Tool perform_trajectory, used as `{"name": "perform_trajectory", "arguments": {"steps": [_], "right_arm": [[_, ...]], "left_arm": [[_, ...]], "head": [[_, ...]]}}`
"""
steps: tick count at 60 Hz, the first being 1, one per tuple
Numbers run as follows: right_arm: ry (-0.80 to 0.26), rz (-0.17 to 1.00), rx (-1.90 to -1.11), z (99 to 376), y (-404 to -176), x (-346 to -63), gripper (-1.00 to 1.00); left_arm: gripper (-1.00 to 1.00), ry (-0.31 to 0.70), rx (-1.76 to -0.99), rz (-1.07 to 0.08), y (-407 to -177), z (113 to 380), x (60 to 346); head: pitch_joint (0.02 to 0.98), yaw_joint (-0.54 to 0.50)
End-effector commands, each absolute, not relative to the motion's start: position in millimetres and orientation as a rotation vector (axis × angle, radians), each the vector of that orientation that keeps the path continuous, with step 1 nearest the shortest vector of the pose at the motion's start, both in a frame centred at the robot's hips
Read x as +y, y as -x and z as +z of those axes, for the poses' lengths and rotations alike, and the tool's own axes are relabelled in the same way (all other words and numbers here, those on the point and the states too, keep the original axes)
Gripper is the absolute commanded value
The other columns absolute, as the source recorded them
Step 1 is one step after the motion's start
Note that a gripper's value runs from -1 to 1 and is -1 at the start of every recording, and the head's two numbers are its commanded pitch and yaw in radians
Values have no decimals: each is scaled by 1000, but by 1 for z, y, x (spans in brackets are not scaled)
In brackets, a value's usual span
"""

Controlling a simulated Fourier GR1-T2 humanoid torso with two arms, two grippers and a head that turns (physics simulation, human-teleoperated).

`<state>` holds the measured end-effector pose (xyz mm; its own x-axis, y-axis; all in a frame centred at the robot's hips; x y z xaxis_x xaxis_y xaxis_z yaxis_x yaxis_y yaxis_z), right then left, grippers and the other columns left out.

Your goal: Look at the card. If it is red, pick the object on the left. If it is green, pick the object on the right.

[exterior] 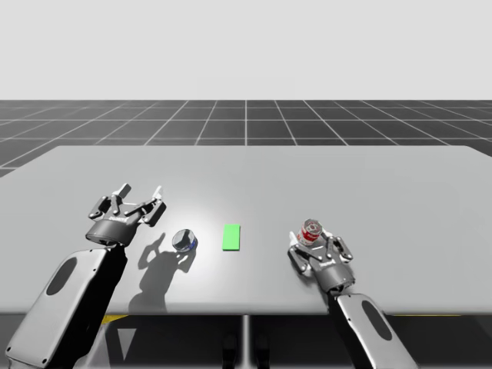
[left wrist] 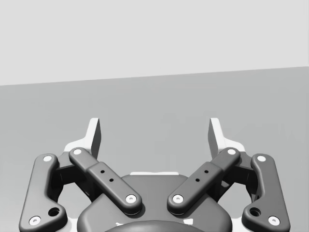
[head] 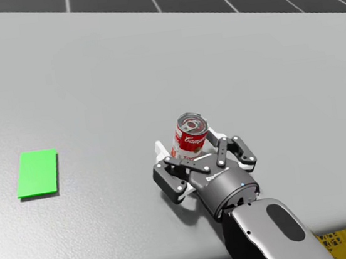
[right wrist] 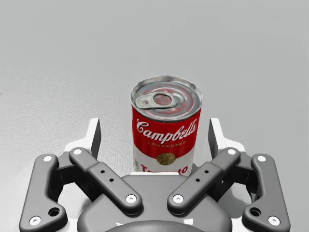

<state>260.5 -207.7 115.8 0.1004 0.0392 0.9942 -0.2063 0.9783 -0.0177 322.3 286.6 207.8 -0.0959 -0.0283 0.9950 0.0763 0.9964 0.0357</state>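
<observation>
From the high view, the green card (exterior: 232, 237) lies flat on the table (exterior: 369, 177) midway between two objects, so I judge the one to take is on the right: the red and white can (exterior: 310, 231). It stands upright with its long axis vertical, directly ahead of my right gripper (exterior: 311, 240), which is far the nearer of the two. My left gripper (exterior: 141, 192) hovers well apart from it, fingers spread, beside the blue and silver can (exterior: 184, 241) on the left, which this card rules out. In the head view, the green card (head: 37, 173) sits off to the left and the red and white can (head: 191, 137) stands inside the reach of my right gripper (head: 188, 150), with one finger to each side of its body. In the left wrist view, my left gripper (left wrist: 155, 130) is wide apart with nothing but bare table ahead of it. In the right wrist view, the red and white can (right wrist: 165, 128) stands between the fingers of my right gripper (right wrist: 154, 130), close to the palm and roughly centred. The jaws are apart, with a gap showing on each side of the can, so they have no grip on it yet. The next move, as I judge it, is simply to close them squarely across the can's round wall.
</observation>
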Motion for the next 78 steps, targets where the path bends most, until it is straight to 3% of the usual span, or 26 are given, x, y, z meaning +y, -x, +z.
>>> {"name": "perform_trajectory", "arguments": {"steps": [1,10,11,12,13,14,15,27,44,57,67,78], "right_arm": [[-122,160,-1408,108,-277,-209,-1000],[-77,182,-1421,104,-276,-210,-993],[-70,176,-1442,103,-276,-211,-865],[-58,162,-1456,102,-276,-211,-173],[-58,153,-1452,102,-275,-211,201],[-60,150,-1448,103,-274,-211,805],[-74,146,-1442,103,-274,-212,1000],[-68,149,-1438,101,-271,-213,1000],[-89,147,-1433,99,-269,-213,1000],[-92,152,-1442,102,-267,-213,1000],[-92,153,-1508,133,-266,-217,1000],[-45,169,-1629,186,-273,-223,1000]], "left_arm": [[-1000,37,-1665,-87,-322,208,288],[-1000,38,-1666,-87,-322,208,288],[-1000,38,-1666,-87,-322,208,288],[-1000,38,-1666,-87,-322,208,288],[-1000,38,-1666,-87,-322,208,288],[-1000,38,-1666,-87,-322,208,288],[-1000,38,-1666,-87,-322,208,288],[-1000,38,-1666,-87,-322,208,288],[-1000,38,-1666,-87,-322,208,288],[-1000,38,-1666,-87,-322,208,288],[-1000,38,-1666,-87,-322,208,288],[-1000,38,-1666,-87,-322,208,288]], "head": [[815,-289],[810,-289],[810,-290],[808,-291],[807,-291],[806,-292],[802,-294],[739,-308],[473,-344],[404,-357],[406,-359],[399,-366]]}}
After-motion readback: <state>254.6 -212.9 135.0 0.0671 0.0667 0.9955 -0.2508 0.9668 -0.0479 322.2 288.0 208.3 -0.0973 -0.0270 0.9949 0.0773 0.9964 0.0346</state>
